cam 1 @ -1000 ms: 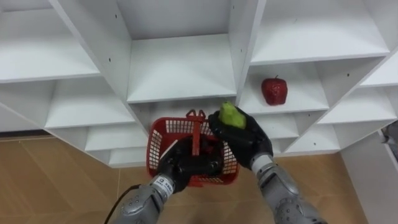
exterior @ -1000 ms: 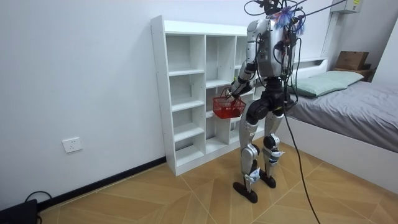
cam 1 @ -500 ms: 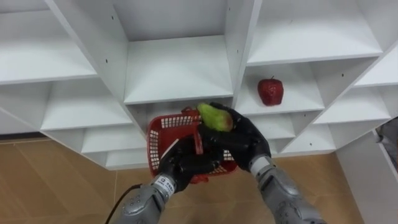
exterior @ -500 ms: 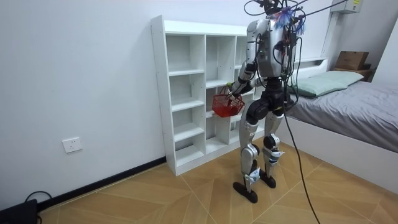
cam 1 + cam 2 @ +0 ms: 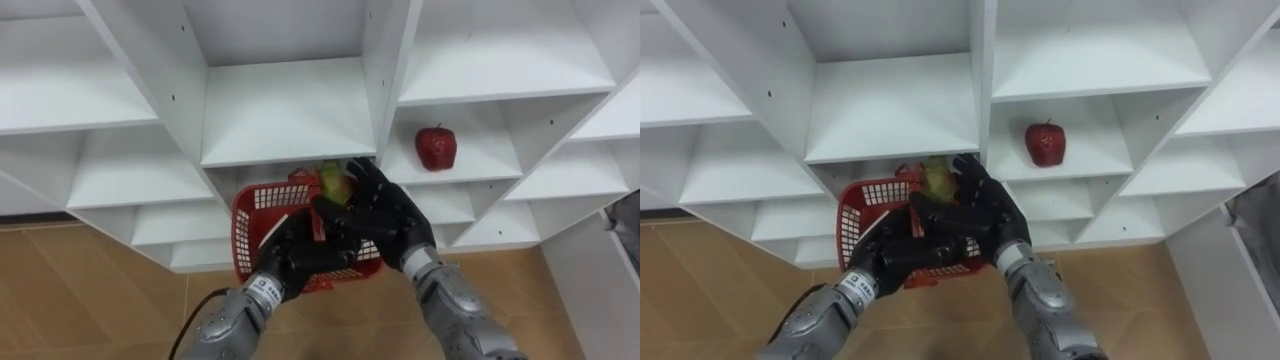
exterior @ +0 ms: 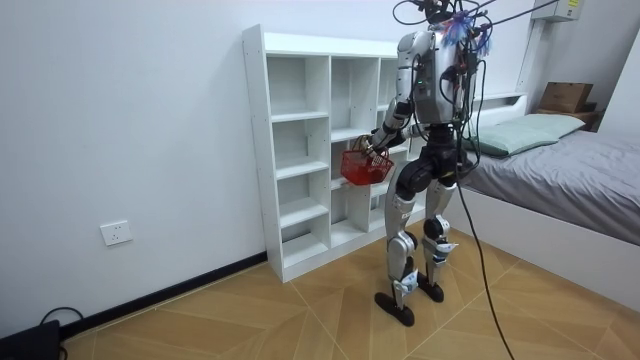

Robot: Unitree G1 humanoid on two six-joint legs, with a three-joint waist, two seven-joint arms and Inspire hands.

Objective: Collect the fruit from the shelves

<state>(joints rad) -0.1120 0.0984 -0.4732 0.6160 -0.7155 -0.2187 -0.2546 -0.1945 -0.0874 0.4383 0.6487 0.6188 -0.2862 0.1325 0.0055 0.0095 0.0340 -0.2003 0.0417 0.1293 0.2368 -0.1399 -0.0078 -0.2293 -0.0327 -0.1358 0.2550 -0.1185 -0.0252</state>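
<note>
A robot stands close in front of a white shelf unit (image 6: 300, 150) with open compartments, a bed (image 6: 575, 165) behind it on the room view's right. Seen from its head, both dark hands meet over a red plastic basket (image 5: 262, 215) held at waist height before the middle column of shelves.

The left hand (image 5: 295, 258) comes in from the lower left. Its fingers are curled round the basket's upright handle, carrying the basket by it.

The right hand (image 5: 385, 220) comes in from the lower right and is opening around a green fruit (image 5: 334, 183) with a reddish blush. Only the top of the fruit shows, poking up past the fingers on their far side. It sits above the basket's back rim, just beside the handle, so the open basket lies directly below and slightly toward the robot from it. Its long axis seems roughly upright, though the fingers cover too much to be sure.

The step in hand looks like dropping this fruit in. The right hand's fingers are already open to let it go.

A red apple (image 5: 436, 146) stands on a shelf in the right-hand column, well apart from the basket, up and to the right of the right hand. That hand is the nearer one for it, and the left is taken up with the basket.
</note>
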